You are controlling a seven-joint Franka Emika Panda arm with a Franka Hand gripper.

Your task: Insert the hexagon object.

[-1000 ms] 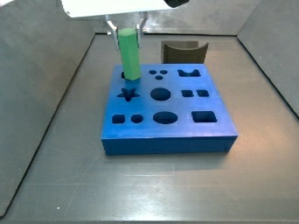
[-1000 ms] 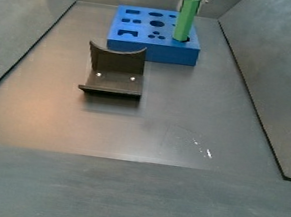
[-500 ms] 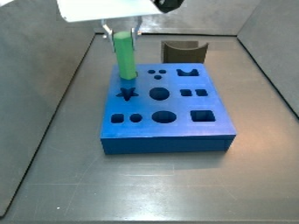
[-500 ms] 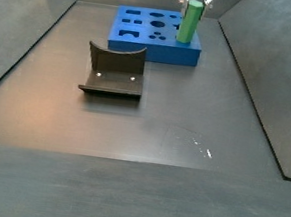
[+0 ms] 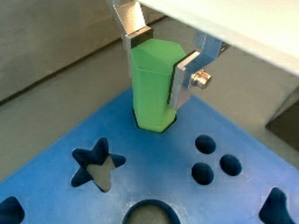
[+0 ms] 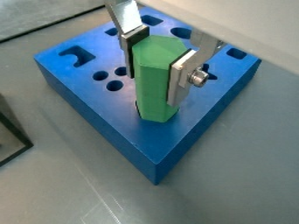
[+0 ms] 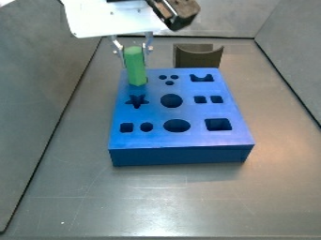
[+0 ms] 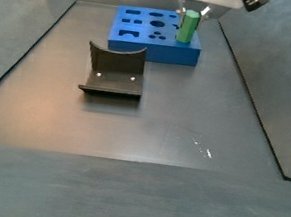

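Note:
The hexagon object (image 5: pixel 152 83) is a bright green peg standing upright, its lower end sunk in a hole of the blue block (image 5: pixel 163 166). It shows in both wrist views (image 6: pixel 155 79) and both side views (image 7: pixel 133 66) (image 8: pixel 188 27). My gripper (image 5: pixel 162 61) is directly above the block (image 6: pixel 128 131), shut on the peg's upper part, one silver finger on each side. The gripper also shows in the other views (image 6: pixel 159 61) (image 7: pixel 133 45) (image 8: pixel 193 10). The peg's lower end is hidden in the hole.
The blue block (image 7: pixel 182 150) has several other shaped holes, with a star hole (image 5: pixel 96 166) next to the peg. The dark fixture (image 8: pixel 113 71) stands on the grey floor apart from the block (image 8: pixel 149 51), also seen in a side view (image 7: pixel 196 54). Sloping grey walls surround the floor.
The gripper has come down with the peg. The peg now stands lower, with less of it showing above the block.

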